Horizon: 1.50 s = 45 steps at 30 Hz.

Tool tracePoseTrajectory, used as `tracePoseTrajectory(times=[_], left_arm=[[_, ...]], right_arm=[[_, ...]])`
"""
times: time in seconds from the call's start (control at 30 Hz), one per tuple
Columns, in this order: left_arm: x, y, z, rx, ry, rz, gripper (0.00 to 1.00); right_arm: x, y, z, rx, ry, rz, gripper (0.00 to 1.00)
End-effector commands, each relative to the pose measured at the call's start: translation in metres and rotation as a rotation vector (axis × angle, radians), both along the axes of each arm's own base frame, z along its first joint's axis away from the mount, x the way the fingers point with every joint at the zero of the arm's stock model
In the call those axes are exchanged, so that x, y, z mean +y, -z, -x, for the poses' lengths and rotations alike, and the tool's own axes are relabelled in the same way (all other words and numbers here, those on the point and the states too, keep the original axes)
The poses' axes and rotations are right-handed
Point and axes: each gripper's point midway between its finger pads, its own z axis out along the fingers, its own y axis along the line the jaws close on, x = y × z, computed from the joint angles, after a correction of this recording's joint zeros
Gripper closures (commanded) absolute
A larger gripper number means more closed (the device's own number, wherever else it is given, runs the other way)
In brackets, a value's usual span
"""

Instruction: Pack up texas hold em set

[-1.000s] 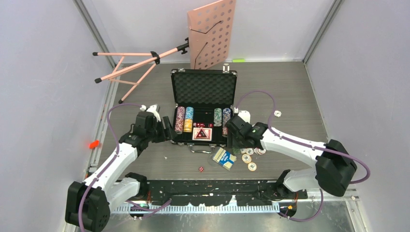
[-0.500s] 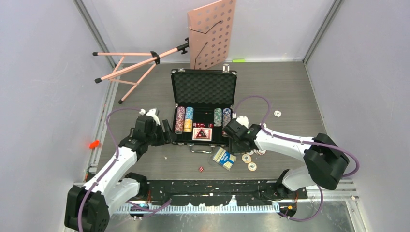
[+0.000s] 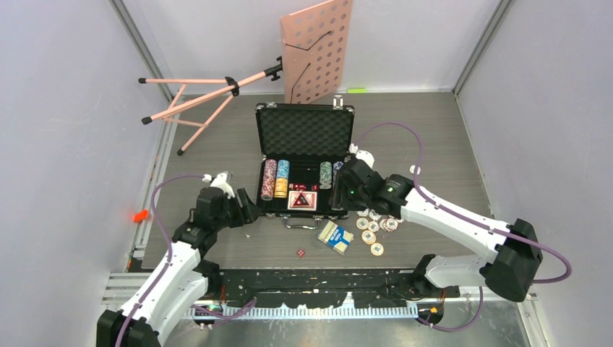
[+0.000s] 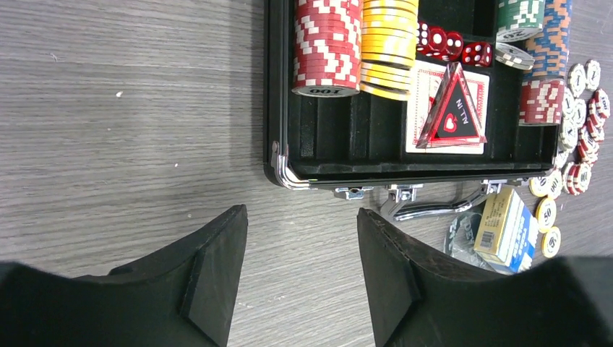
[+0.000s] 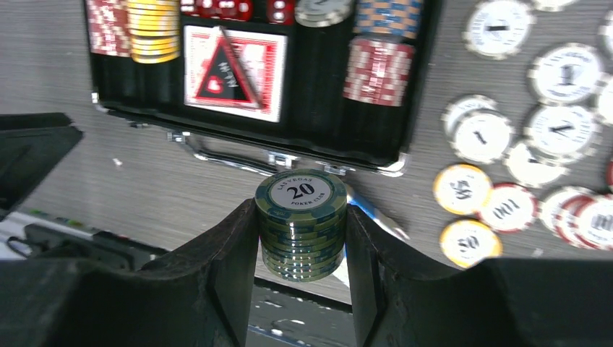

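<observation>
Low centre, the right end effector (image 5: 300, 224) grips a green chip stack (image 5: 301, 192); left end effector (image 4: 300, 231) gapes empty. Next, likely: slot it into the case (image 3: 304, 131).

White shells on the left arm (image 3: 170, 264) and right arm (image 3: 452, 220), chunky black joints (image 3: 206, 210), bulky black shoulders (image 3: 509, 264) at seven and four o'clock, purple cables (image 3: 153, 196) looping off both, black wedge fingers (image 4: 217, 275) on the left claw (image 4: 300, 215).
</observation>
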Motion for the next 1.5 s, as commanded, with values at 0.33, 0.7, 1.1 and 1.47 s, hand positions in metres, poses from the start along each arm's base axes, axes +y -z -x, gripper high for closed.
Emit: tracePoseTrajectory(times=[0.33, 0.7, 1.1, 1.47], left_arm=[[0.044, -0.011, -0.012, -0.145, -0.311, -0.006, 0.47], [0.078, -0.016, -0.003, -0.219, -0.533, 0.022, 0.47], [0.073, -0.015, -0.005, -0.207, -0.511, 0.026, 0.48], [0.070, -0.015, -0.006, -0.208, -0.495, 0.028, 0.51]], right_arm=[[0.186, -0.011, -0.026, 0.002, -0.123, -0.310, 0.80], [0.253, 0.027, -0.037, 0.072, -0.119, -0.388, 0.80], [0.252, 0.034, -0.056, 0.023, -0.045, -0.365, 0.78], [0.248, 0.045, -0.061, 0.024, -0.007, -0.356, 0.75]])
